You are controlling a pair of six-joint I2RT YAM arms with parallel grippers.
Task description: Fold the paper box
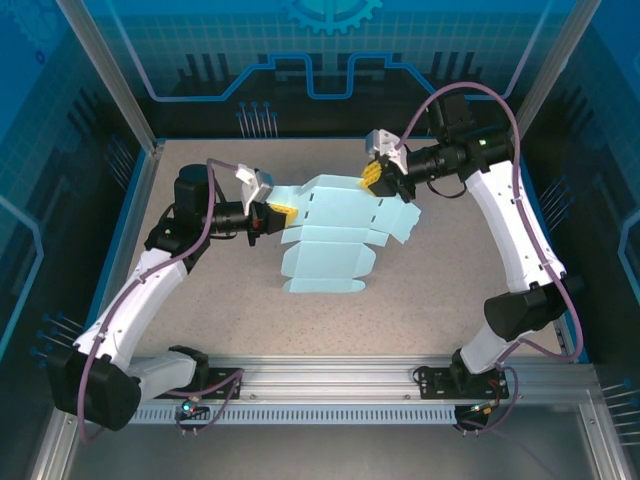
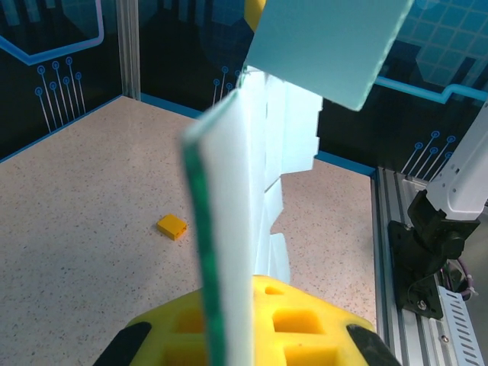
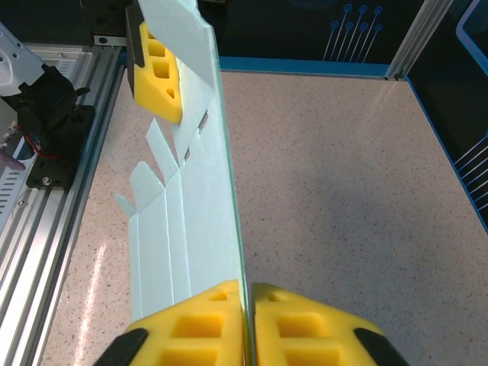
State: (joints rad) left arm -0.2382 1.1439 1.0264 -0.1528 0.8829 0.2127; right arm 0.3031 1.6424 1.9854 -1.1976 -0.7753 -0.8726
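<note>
- Left claw (image 1: 272, 215): clamped on the paper box (image 1: 325, 235), at its left edge.
- Right claw (image 1: 378, 180): pinched tight on the paper box's far right corner.
- Paper box: flat, unfolded, spanning between both claws over the tabletop (image 1: 200, 290).
- Small orange block (image 2: 171, 226): on the tabletop, near the paper box.

The paper box (image 1: 325, 240) is a pale light-blue die-cut sheet, unfolded, creased into panels with tabs along its edges, spread broadside over the middle of the table (image 1: 250, 330), seemingly lifted clear.
</note>
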